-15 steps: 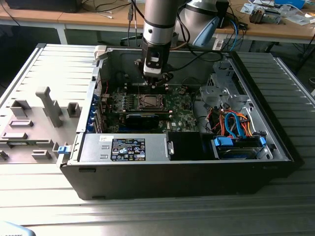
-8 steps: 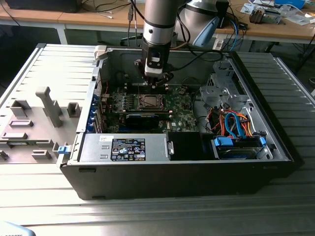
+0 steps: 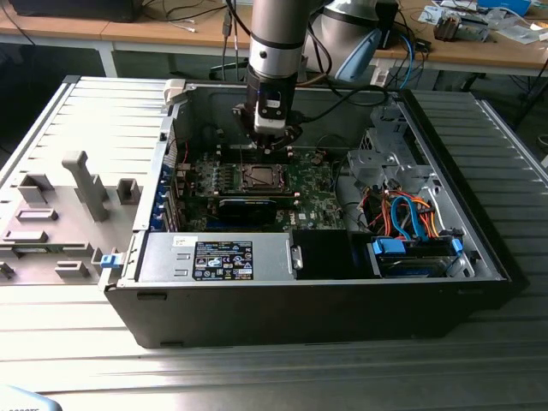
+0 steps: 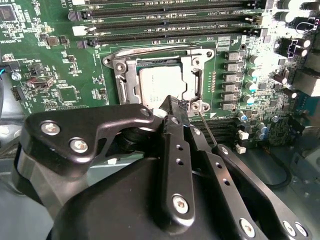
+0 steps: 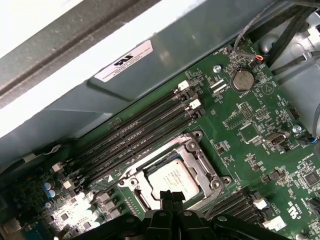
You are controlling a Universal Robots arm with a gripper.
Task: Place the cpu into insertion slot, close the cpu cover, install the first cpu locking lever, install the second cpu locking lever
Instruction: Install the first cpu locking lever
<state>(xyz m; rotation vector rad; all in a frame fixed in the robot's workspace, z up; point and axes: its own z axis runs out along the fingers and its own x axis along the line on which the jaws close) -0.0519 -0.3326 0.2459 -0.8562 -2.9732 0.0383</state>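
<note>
End effector (image 4: 172, 106) fingers pressed together, I hang at the cpu cover's (image 4: 165, 53) edge; the cpu (image 4: 160, 82) lies just beyond my tips.

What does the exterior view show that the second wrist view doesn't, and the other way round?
Exterior view: the whole open computer case, the grey fixture tray at that view's left, orange and blue cables. Second wrist view: the cpu lying pale inside the window of the cpu cover. Both: the gripper, fingers shut, over the green board.
</note>
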